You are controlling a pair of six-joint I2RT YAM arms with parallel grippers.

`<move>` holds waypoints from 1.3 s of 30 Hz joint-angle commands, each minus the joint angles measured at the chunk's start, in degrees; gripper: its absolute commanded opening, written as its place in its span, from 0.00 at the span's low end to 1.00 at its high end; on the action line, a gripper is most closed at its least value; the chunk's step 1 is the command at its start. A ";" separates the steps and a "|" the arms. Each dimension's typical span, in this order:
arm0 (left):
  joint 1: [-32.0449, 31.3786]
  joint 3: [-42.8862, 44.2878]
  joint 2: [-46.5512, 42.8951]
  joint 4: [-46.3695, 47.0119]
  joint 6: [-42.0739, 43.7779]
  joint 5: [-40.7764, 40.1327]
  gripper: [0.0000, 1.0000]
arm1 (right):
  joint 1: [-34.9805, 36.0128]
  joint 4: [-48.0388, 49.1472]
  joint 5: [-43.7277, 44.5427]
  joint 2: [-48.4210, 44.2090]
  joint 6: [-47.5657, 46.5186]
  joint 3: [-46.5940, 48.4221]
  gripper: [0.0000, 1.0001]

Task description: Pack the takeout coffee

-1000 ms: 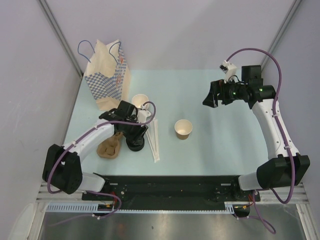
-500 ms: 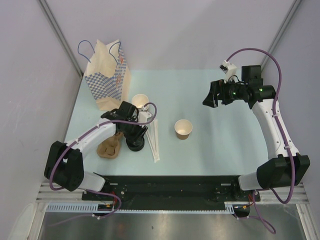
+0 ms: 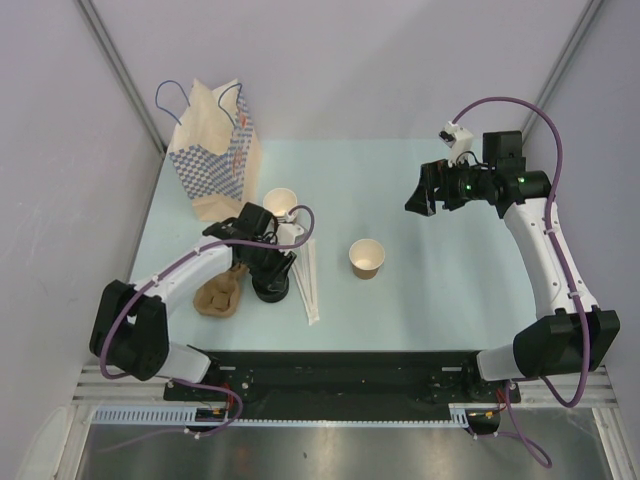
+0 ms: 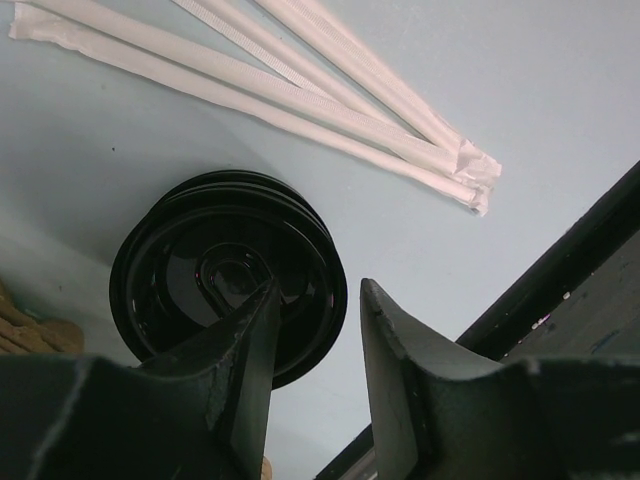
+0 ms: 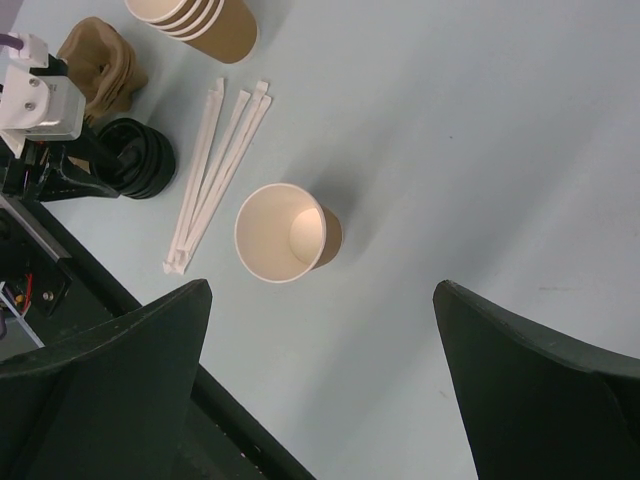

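The left wrist view showed the left gripper point(image 4: 320, 295) straddling the rim of the stack of round black plastic lids point(image 4: 190, 270); whether it pinched, I could not tell. The right gripper point(image 5: 322, 292) hung spread wide, empty. 1 lidless tan paper cup point(image 5: 280, 235) stood mid-table, outside the 1 checked paper bag point(image 3: 210, 150) and apart from 1 nested stack of tan cups point(image 5: 205, 22).
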 commanded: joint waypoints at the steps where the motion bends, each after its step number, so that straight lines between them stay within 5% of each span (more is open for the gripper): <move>1: 0.38 -0.10 0.94 0.54 -0.14 1.08 0.42 | -0.14 1.41 -1.15 -0.75 0.51 0.00 1.00; 8: 0.38 -0.36 1.38 0.71 0.12 1.26 0.34 | -0.23 1.41 -1.32 -0.66 0.43 0.00 1.00; 20: 0.38 0.78 -1.51 -1.39 -1.02 2.14 0.00 | 0.30 2.11 -3.69 -0.31 1.22 0.00 1.00; 31: 1.26 0.51 -8.37 -1.04 -3.39 1.00 0.00 | 4.78 4.04 -5.89 1.44 2.97 0.00 0.99; 39: 0.74 6.39 -14.96 -0.78 -1.37 10.20 0.00 | 6.19 7.82 -12.12 1.54 8.33 0.00 1.00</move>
